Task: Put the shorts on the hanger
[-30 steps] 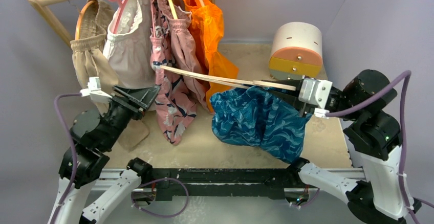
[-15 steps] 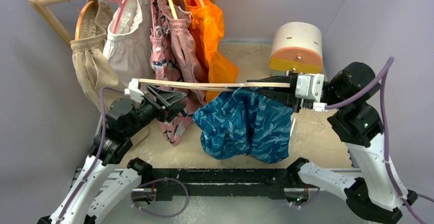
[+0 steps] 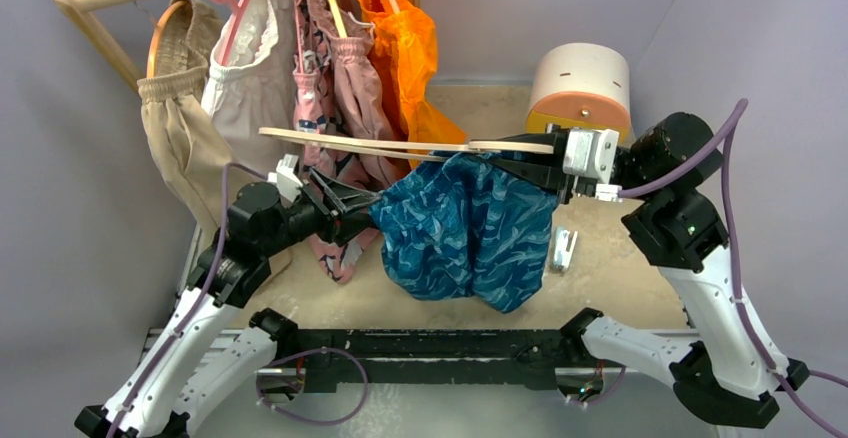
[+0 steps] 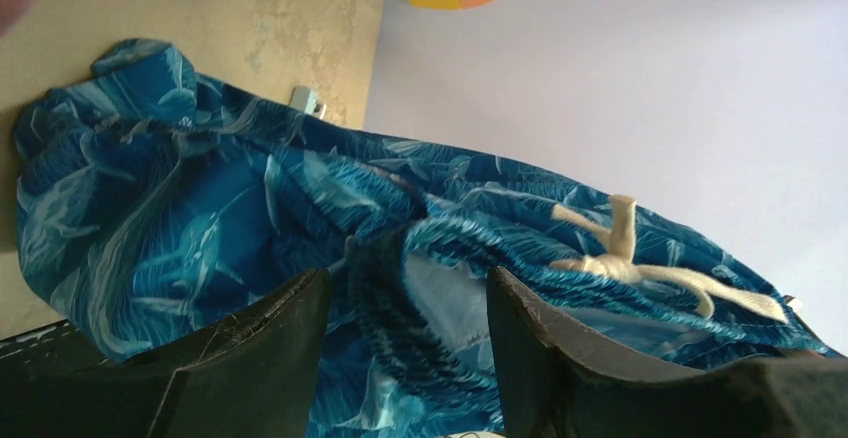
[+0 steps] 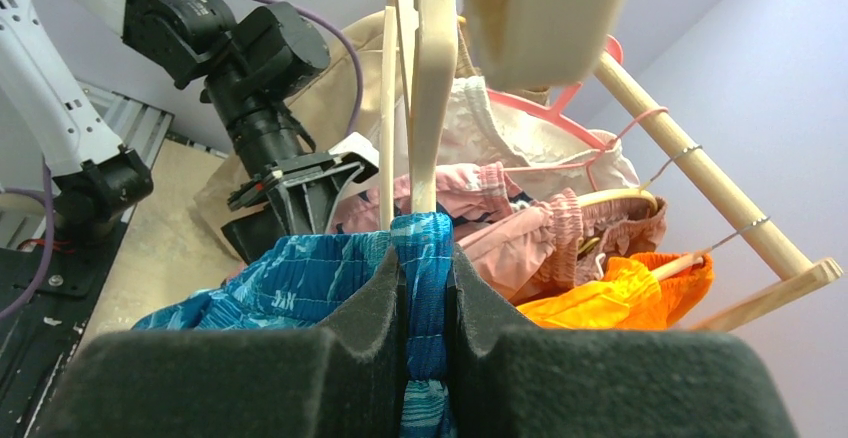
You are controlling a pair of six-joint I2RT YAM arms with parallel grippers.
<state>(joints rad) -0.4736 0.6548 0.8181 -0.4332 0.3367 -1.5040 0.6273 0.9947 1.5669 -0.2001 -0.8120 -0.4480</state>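
Our left gripper is spread open, with the shorts just ahead of its fingertips, not yet grasped. Our right gripper is clenched on the shorts' waistband together with the hanger. If the left one tugs a loose fold, the cloth may slip from that pinch.

The black-and-white left arm stretches rightward, its left gripper spread wide. The right arm folds leftward, its right gripper pinched tight on blue leaf-print fabric shorts.
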